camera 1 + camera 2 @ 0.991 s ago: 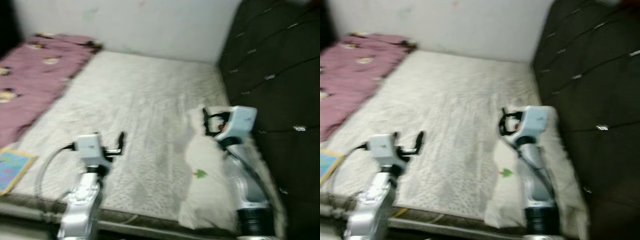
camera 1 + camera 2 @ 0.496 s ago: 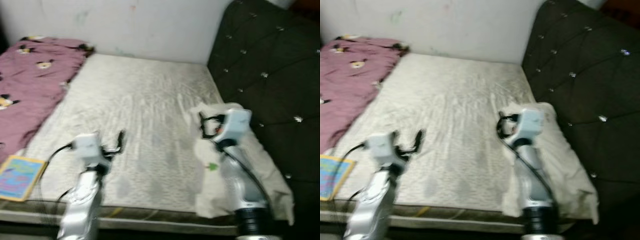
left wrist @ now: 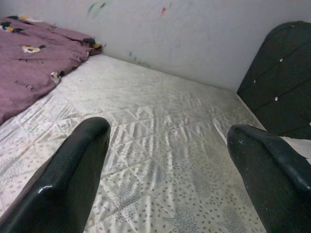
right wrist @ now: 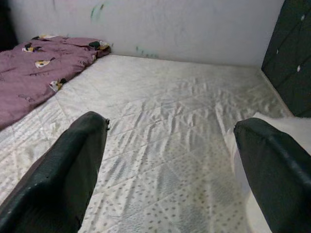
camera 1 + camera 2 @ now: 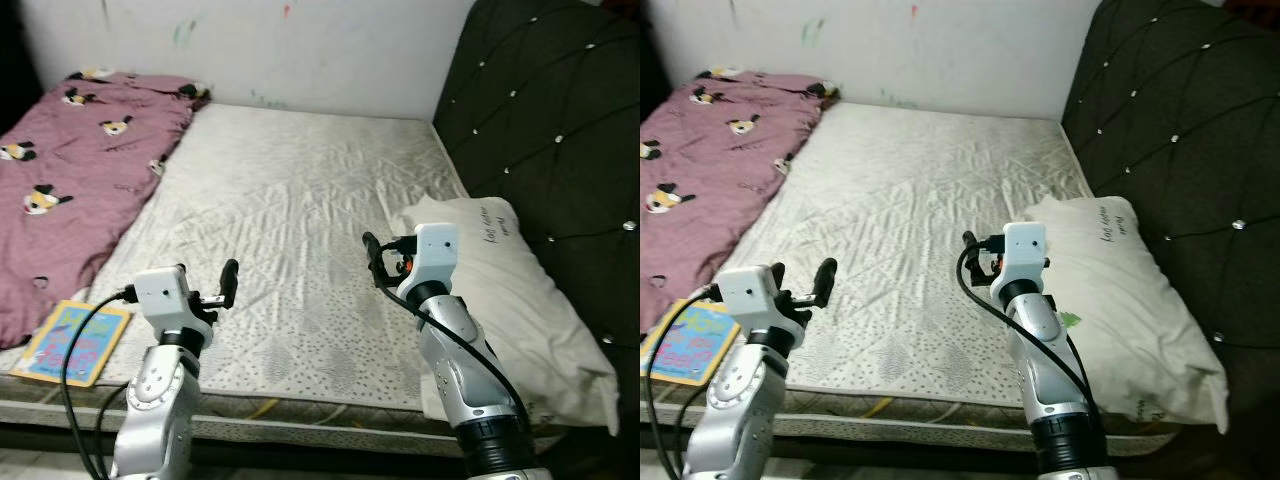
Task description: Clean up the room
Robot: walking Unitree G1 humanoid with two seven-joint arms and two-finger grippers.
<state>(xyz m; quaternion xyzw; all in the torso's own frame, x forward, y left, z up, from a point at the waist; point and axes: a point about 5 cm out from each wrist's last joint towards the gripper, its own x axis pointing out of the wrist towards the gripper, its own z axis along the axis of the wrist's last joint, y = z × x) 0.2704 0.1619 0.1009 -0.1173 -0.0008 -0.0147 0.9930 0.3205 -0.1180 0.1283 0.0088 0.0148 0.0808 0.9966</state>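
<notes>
View sharper now, camera pulled back, pillow (image 5: 520, 300) fully seen; both grippers' jaws held apart over mattress (image 5: 300, 220); purple blanket (image 5: 70, 170) and book (image 5: 72, 340) at left edge.

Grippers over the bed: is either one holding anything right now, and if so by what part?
Nothing is held. The left gripper and the right gripper are both open, hovering above the mattress.
</notes>
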